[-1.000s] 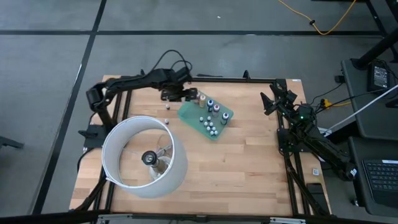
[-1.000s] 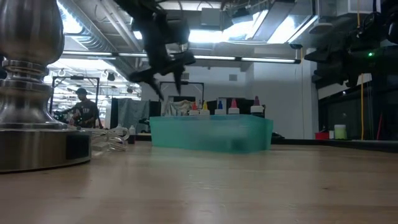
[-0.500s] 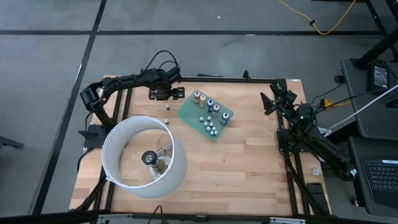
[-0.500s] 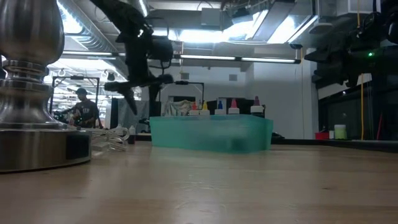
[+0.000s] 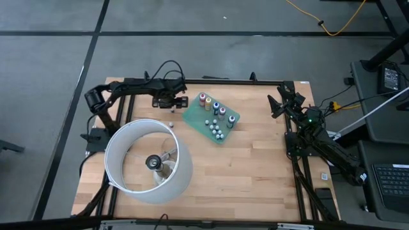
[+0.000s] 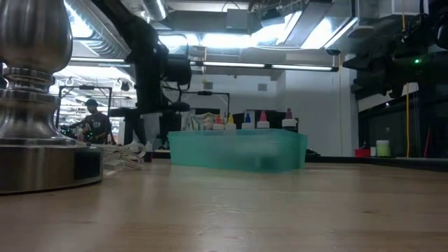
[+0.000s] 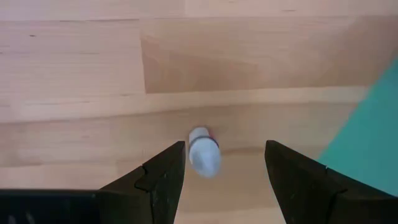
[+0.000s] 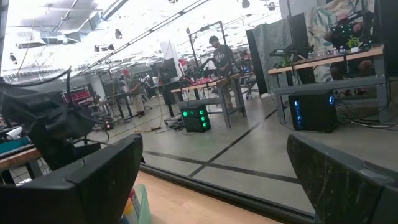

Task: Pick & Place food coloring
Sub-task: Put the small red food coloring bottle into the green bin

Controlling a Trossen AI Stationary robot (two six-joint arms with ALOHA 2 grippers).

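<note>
A green tray (image 5: 212,119) at the table's far middle holds several tiny food coloring bottles (image 5: 216,108), some coloured, some pale. Two more small bottles stand loose on the wood left of the tray: one (image 5: 172,110) under my left gripper, another (image 5: 171,124) nearer the lamp. My left gripper (image 5: 169,102) points steeply down, open. In the left wrist view the pale loose bottle (image 7: 204,151) shows between the fingers, clear of both, with the left gripper (image 7: 224,171) above it. My right gripper (image 8: 214,180) waits open at the table's far right (image 5: 278,103).
A lamp with a big white ring-shaped shade (image 5: 148,160) and a metal base (image 6: 35,91) fills the near left, its clear cord (image 6: 126,155) trailing toward the loose bottles. The tray's edge (image 7: 373,124) lies close beside my left gripper. Bare wood stretches across the near right.
My left gripper has gone from the tray's far left corner toward the table's left edge and down, tipping more steeply downward, and now hangs low over the loose bottle. Its finger gap looks unchanged. The bottles and the tray have stayed put.
</note>
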